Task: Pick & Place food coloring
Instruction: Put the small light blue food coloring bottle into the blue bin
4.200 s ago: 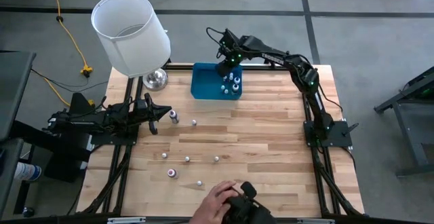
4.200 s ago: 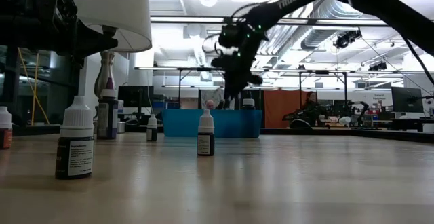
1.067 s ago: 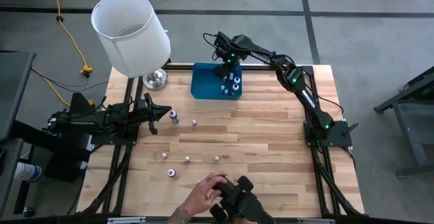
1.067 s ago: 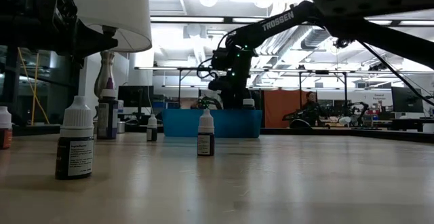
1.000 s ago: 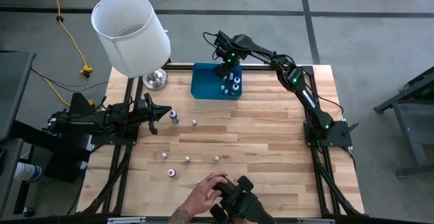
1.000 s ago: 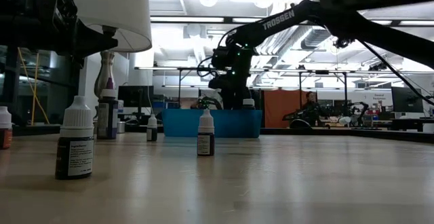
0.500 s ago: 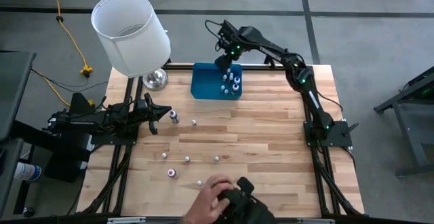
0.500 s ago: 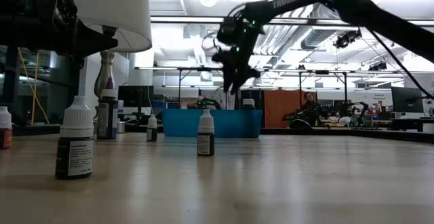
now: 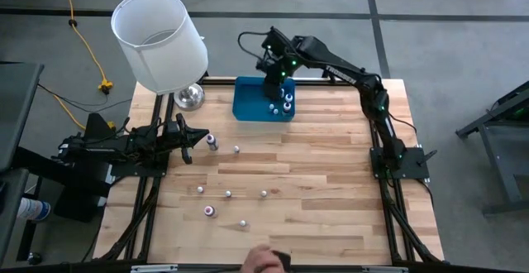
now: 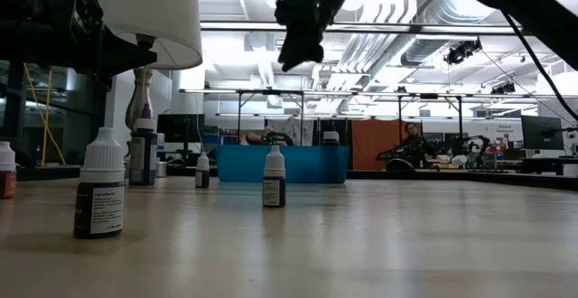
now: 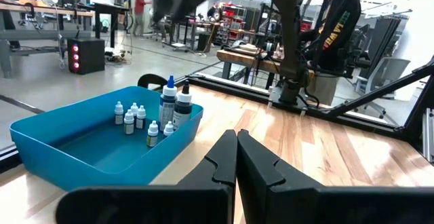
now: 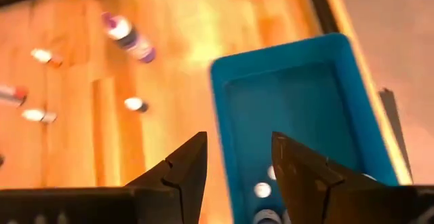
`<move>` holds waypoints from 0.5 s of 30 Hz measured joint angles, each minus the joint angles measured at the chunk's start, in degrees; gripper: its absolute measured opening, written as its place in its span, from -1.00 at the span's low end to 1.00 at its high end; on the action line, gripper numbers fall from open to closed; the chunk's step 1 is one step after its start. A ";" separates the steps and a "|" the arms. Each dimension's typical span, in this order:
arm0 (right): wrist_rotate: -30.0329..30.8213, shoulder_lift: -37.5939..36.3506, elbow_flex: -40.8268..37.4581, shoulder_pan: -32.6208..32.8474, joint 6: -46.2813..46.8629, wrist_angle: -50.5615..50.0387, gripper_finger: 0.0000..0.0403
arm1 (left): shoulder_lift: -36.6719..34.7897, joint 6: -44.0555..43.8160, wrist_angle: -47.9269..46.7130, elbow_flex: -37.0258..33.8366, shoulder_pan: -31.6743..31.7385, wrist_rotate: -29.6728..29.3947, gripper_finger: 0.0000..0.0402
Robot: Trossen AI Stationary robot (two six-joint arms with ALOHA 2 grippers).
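Right gripper (image 12: pixel 234 176) has risen above the blue bin (image 9: pixel 248 99), jaws wide and empty; food coloring bottles (image 11: pixel 150 119) stand upright.

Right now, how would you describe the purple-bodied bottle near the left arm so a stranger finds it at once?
Start at the white lamp shade in the table's far left corner, then drop toward the left end effector. Just beside its tip stands the purple-bodied bottle. It is bigger and darker than the small white-capped bottle next to it.
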 joint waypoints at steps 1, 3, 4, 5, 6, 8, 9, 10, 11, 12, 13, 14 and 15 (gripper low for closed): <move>-0.11 -0.29 0.00 0.60 -0.98 -0.54 -0.24 | -0.01 0.00 0.00 0.00 0.00 0.00 -1.00; -0.15 -0.87 0.00 1.82 -2.49 -1.52 -0.24 | -0.02 0.00 0.00 -0.02 0.00 0.00 -1.00; -0.15 -1.19 -0.02 2.38 -2.95 -2.01 -0.24 | -0.01 0.00 0.00 -0.02 0.01 -0.01 -1.00; -0.15 -1.44 -0.02 2.98 -3.42 -2.36 -0.24 | -0.02 0.00 0.00 -0.01 0.01 0.00 -1.00; -0.13 -1.71 -0.02 3.63 -4.06 -2.74 -0.24 | -0.02 0.00 0.00 0.00 0.00 0.00 -1.00; -0.04 -2.15 -0.02 5.21 -5.67 -3.70 -0.24 | 0.00 0.00 0.00 -0.02 0.02 0.00 -1.00; -0.02 -2.23 -0.02 6.12 -6.27 -3.81 -0.24 | -0.02 0.00 0.00 -0.02 0.00 0.00 -1.00; -0.02 -2.29 -0.02 7.16 -6.95 -3.82 -0.24 | -0.01 0.00 0.00 -0.01 0.00 0.00 -1.00; -0.08 -2.29 -0.02 8.27 -7.48 -3.91 -0.24 | -0.01 0.00 0.00 -0.01 0.00 -0.01 -1.00; -0.10 -2.29 -0.02 9.39 -8.17 -4.04 -0.24 | -0.01 0.00 0.00 -0.02 0.02 0.00 -1.00; -0.11 -2.29 -0.02 10.48 -8.76 -4.22 -0.24 | -0.01 0.00 0.00 -0.01 0.01 0.00 -1.00; -0.15 -2.29 -0.02 11.54 -9.33 -4.43 -0.24 | -0.02 0.00 0.00 0.00 0.02 -0.02 -1.00; -0.17 -2.29 -0.07 12.52 -9.99 -4.54 -0.24 | -0.02 0.00 0.00 -0.02 0.02 0.00 -1.00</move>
